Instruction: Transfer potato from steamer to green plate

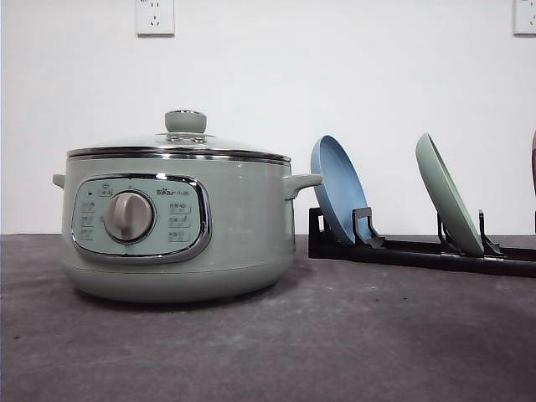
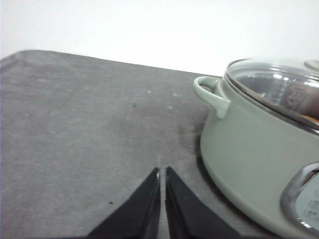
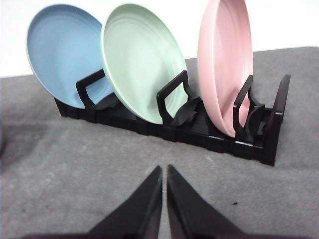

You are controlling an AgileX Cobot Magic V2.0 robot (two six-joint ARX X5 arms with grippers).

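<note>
Progress: none yet | steamer lid on, potato presumably inside, unseen | green plate upright in rack | left end effector, right end effector pressed together, empty, above surface

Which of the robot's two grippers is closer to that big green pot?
The left. The left gripper hovers over the table just beside the steamer; the right gripper faces the plate rack instead.
</note>
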